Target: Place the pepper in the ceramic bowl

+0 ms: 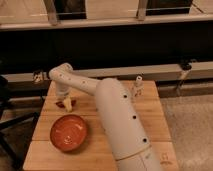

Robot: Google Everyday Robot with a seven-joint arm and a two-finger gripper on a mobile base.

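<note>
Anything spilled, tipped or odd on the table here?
Nothing stands out. The ceramic bowl sits upright and empty near the table's front left; the gripper is down at the table behind it, by the small dark-red pepper.

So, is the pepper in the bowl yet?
No, the bowl is bare inside; the pepper is at the gripper, further back over the table.

Your arm (120, 125) is all smooth, rounded shell in a creamy white: one thick tube up close, then a slimmer link ending in a rounded joint (61, 75). You'll see small dark dots (134, 118) spaced down the thick tube and a few on the joint, plus a faint marking (165, 161) near its base. The tool (65, 102) hangs under that joint, low over the counter (150, 110) at its left side.
</note>
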